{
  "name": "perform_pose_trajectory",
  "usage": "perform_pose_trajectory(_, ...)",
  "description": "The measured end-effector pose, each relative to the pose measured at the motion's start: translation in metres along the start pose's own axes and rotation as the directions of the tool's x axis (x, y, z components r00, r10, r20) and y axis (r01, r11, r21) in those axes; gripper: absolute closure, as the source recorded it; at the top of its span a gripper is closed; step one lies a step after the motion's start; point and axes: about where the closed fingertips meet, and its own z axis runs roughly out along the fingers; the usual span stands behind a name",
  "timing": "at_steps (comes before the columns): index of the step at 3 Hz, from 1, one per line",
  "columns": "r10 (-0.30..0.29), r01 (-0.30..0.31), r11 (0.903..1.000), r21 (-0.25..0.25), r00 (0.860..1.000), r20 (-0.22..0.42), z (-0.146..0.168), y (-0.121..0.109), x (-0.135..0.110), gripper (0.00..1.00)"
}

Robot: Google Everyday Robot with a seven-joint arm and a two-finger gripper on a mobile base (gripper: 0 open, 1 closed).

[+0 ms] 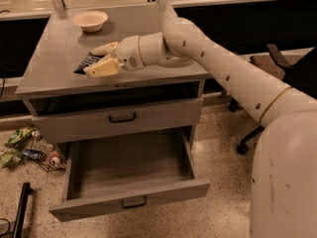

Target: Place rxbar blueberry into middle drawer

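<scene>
Floor left of the table (54, 58): scattered wrappers (20, 145). Table's back-left: cream bowl (89, 20). Near the table's front-left edge, my tool (101, 58) is clamped on the rxbar blueberry (87, 62), its dark end sticking out left, low over the top. My white arm (223, 76) comes in from the table's right. In the table's front, the upper drawer (119, 119) is shut and the middle drawer (129, 165) is pulled out.

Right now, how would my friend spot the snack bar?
Look at the top of the grey cabinet, nearer us than the cream bowl. The rxbar blueberry is right at the gripper: flat, dark, with pale markings, unlike the round bowl.
</scene>
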Motion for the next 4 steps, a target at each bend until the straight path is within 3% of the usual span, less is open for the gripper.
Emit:
perform_pose_trajectory(1,0.024,-0.024,0.9995,-0.020,1.000,0.012,0.009,0.020,-0.005,1.00)
perform_pose_trajectory(3,0.111,-0.107,0.9927,-0.054,0.992,0.059,0.040,0.086,-0.012,1.00)
perform_pose_trajectory(4,0.158,-0.156,0.9870,-0.040,0.986,0.058,0.047,0.116,-0.004,1.00)
